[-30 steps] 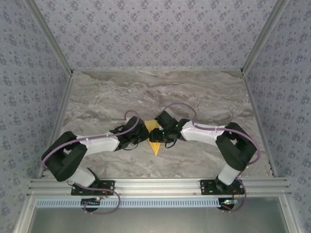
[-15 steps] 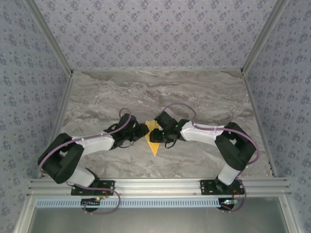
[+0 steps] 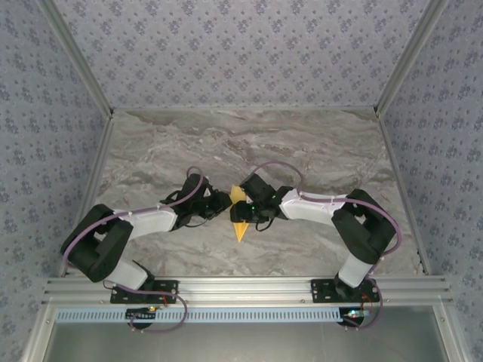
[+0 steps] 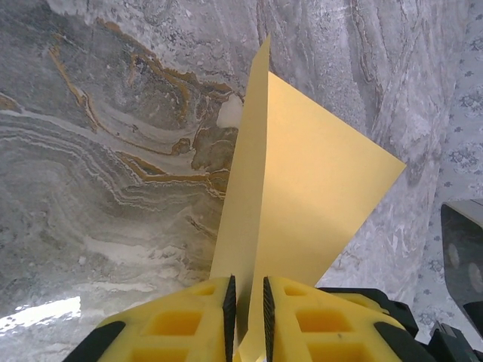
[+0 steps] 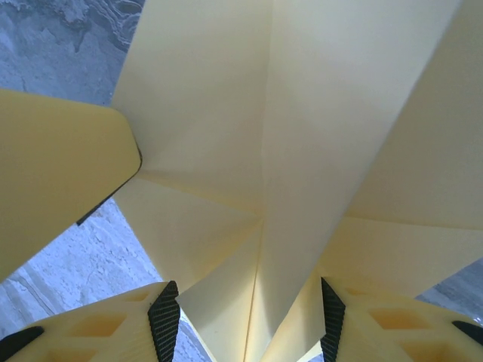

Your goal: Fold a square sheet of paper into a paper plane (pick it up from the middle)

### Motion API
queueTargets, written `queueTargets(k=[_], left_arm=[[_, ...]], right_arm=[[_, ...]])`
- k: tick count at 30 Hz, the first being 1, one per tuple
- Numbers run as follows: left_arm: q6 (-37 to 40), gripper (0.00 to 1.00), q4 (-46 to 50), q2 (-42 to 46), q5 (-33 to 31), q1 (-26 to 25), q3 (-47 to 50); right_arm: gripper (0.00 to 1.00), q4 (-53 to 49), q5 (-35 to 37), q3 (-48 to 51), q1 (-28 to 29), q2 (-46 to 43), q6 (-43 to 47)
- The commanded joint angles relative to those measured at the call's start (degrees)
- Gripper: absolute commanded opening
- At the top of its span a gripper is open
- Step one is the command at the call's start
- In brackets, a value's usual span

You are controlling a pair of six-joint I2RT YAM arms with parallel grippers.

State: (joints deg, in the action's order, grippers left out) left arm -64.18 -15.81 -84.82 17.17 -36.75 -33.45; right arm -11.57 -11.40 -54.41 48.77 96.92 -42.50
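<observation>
1. Left arm [image 3: 143,222]. You see it reach from the near-left edge of the marble table [image 3: 317,143] toward the middle, its wrist pointing right.
2. Left gripper [image 4: 247,292]. Your left fingers are drawn in to a narrow slit, and the raised fold of the paper [image 4: 317,173] runs straight down between the dark pads [image 4: 229,302]. The gripper is not nipped onto that fold (the slit is clearly wider than the fold itself).
3. Paper. It is in the middle of the table between your two grippers, folded to a pointed shape. From above, its sharp tip [image 3: 240,230] points toward the near edge. On the left wrist camera, one flap stands upright on edge and a second slopes away to the right, clear of the marble.
4. Right gripper [image 5: 247,305]. Your right fingers stand about halfway apart. The centre crease of the paper drops into the gap and a flap spreads to each side, reaching the pads [image 5: 164,320]. You cannot tell whether they press on it or merely flank it. From above, this gripper sits at the paper's right side, just beside the left gripper.
5. Right arm [image 3: 321,205]. It mirrors the left, reaching in from the near-right edge.
</observation>
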Motion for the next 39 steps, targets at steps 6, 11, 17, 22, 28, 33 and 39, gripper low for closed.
queueTargets(k=[6, 11, 17, 22, 28, 33, 39], left_arm=[[0.28, 0.19, 0.47, -0.26, -0.31, 0.37, 0.06], [0.94, 0.2, 2.9, 0.26, -1.76, 0.51, -0.08], [3.06, 0.31, 9.43, 3.49, -4.68, 1.15, -1.3], [5.59, 0.45, 17.74, 7.46, -8.92, 1.66, -2.99], [8.18, 0.7, 29.03, 10.71, -15.13, 1.92, -5.8], [11.48, 0.87, 40.33, 10.39, -21.94, 1.95, -10.01], [12.61, 0.99, 43.98, 9.85, -25.59, 1.86, -11.37]], right_arm=[[0.45, -3.15, 2.13, -1.03, -0.02, 1.34, 1.04], [0.34, -5.23, 4.4, -1.8, 0.28, 1.48, 1.02], [0.25, -8.1, 7.09, -3.47, 0.53, 2.25, 0.49], [0.21, -10.33, 8.67, -4.67, 0.71, 1.33, 0.48], [0.08, -17.05, 12.88, -7.47, 0.71, 0.34, 2.5], [0.09, -25.08, 19.5, -8.55, 0.03, -2.69, 5.33], [0.12, -27.28, 21.5, -6.91, -2.16, -2.49, 5.37]])
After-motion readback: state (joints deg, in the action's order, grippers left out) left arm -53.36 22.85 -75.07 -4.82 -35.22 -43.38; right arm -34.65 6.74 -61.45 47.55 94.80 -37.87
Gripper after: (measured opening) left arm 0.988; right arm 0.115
